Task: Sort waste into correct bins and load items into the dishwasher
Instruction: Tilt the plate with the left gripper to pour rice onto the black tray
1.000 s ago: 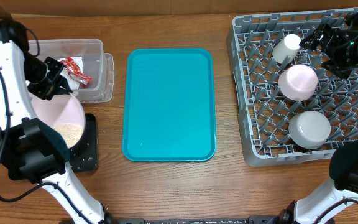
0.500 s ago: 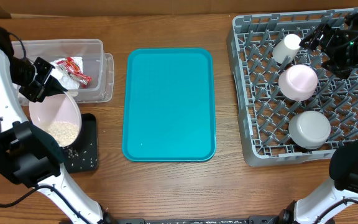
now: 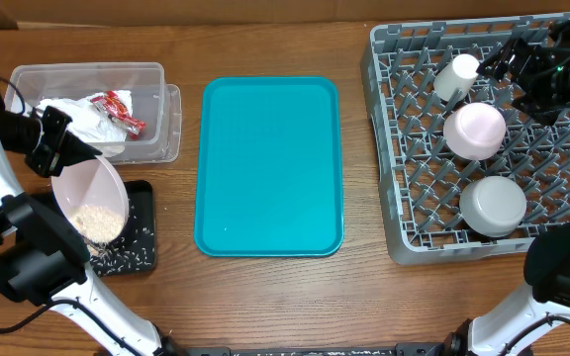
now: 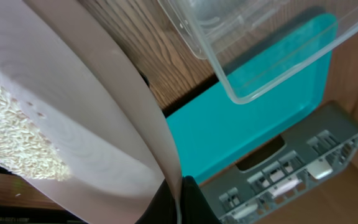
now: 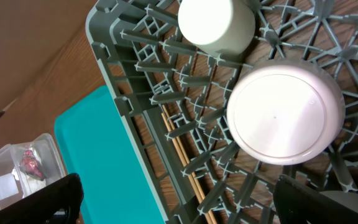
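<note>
Leftward, in the clear tub (image 3: 156,74): crumpled napkins (image 3: 77,119), red-and-white wrapper (image 3: 119,109). On the black tray (image 3: 142,247): scattered rice (image 3: 97,220). In the dish rack (image 3: 384,148): cup (image 3: 455,77), white bowl (image 3: 474,131), grey bowl (image 3: 493,205). Above the black tray, bowl (image 3: 87,193) tilted, rice heaped at its low near edge. Left pincer (image 3: 65,161) clamped on the bowl's upper rim; right pincer (image 3: 503,59) wide open over the rack, holding nothing.

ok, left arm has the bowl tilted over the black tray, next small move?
Probably tip the bowl a bit steeper: left gripper is shut on its rim, rice sits heaped at the low edge over the black tray, few grains in it.
</note>
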You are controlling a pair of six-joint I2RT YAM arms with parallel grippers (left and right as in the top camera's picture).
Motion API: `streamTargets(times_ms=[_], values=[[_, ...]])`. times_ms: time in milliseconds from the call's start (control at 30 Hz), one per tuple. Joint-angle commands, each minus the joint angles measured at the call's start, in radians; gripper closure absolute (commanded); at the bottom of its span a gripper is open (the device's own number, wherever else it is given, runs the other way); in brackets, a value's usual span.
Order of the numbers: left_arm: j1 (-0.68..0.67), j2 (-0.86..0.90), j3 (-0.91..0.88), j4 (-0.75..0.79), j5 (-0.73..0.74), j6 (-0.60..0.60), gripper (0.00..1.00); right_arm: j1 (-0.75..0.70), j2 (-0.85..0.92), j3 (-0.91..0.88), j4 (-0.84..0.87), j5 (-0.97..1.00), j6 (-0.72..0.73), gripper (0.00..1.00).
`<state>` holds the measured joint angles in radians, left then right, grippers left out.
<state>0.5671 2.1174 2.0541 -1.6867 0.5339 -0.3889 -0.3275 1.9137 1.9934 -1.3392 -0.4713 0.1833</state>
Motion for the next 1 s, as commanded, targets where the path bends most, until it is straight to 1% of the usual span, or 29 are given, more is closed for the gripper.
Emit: streamTargets(times_ms=[0,300,633,767,867,967], values=[[0.037,-0.037,-0.029,-0.004,0.102,0.087,0.96,0.000,-0.029,0.024,0.001,0.000,0.004,0.00],[0.098,-0.037,-0.039,-0.004,0.246,0.211,0.96,0.000,-0.029,0.024,0.002,0.000,0.004,0.00],[0.124,-0.037,-0.039,-0.004,0.287,0.234,0.96,0.000,-0.029,0.024,0.001,0.000,0.004,0.00],[0.138,-0.037,-0.039,-0.004,0.378,0.274,0.96,0.000,-0.029,0.024,0.001,0.000,0.004,0.00],[0.142,-0.037,-0.042,-0.004,0.409,0.273,0.96,0.000,-0.029,0.024,0.001,0.000,0.004,0.00],[0.142,-0.036,-0.051,-0.004,0.404,0.269,0.96,0.000,-0.029,0.024,0.002,0.000,0.004,0.00]])
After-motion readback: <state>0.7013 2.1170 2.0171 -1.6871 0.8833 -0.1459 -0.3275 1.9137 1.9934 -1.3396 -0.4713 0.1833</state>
